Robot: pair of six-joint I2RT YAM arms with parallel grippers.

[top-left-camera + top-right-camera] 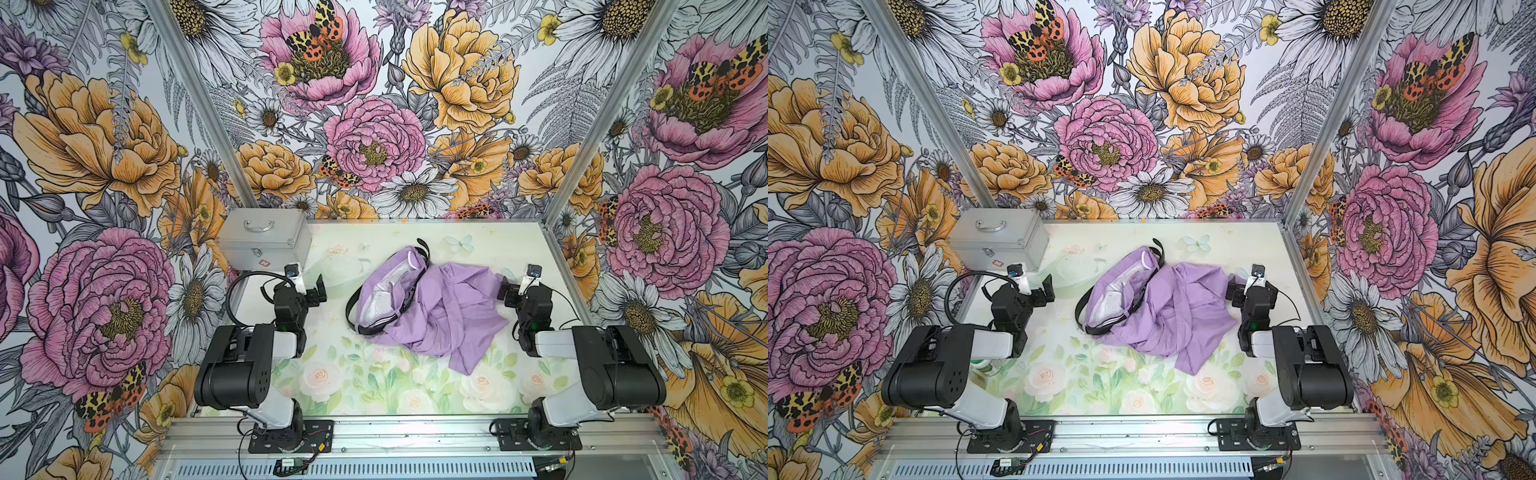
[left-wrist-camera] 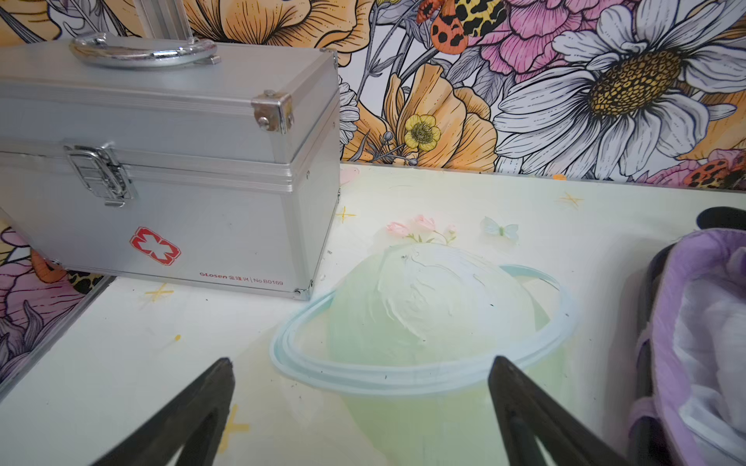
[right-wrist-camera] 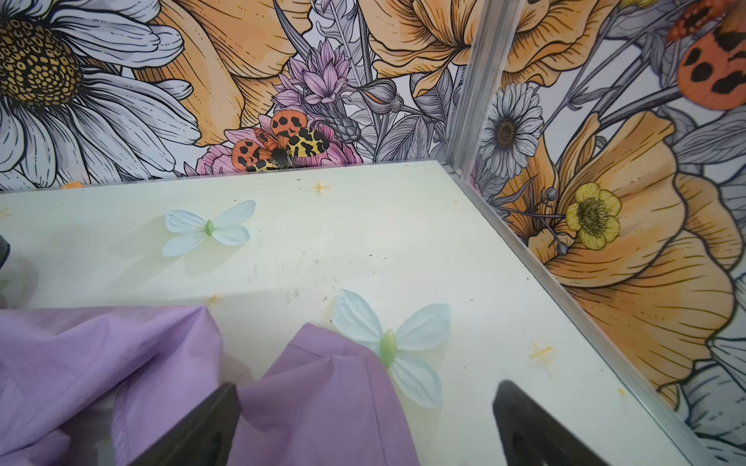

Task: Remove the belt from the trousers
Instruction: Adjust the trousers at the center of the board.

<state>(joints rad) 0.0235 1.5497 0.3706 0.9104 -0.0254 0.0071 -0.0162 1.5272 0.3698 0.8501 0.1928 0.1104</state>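
The lilac trousers (image 1: 444, 316) (image 1: 1177, 320) lie crumpled mid-table, the waist opening with its whitish lining turned towards the left arm. The black belt (image 1: 349, 307) (image 1: 1078, 311) loops round that waist, and one end pokes out at the far side. My left gripper (image 1: 318, 289) (image 2: 363, 363) is open over bare table, left of the waist and apart from it. In the left wrist view the trousers (image 2: 686, 290) and belt (image 2: 718, 218) show at the edge. My right gripper (image 1: 505, 291) (image 3: 368, 387) is open and empty, hovering over a fold of the trousers (image 3: 101, 355).
A shut silver first-aid case (image 1: 266, 241) (image 2: 161, 161) stands in the far left corner, close behind the left gripper. Flowered walls with aluminium posts (image 3: 476, 88) close in three sides. Both arm bases sit on the front rail (image 1: 415, 432).
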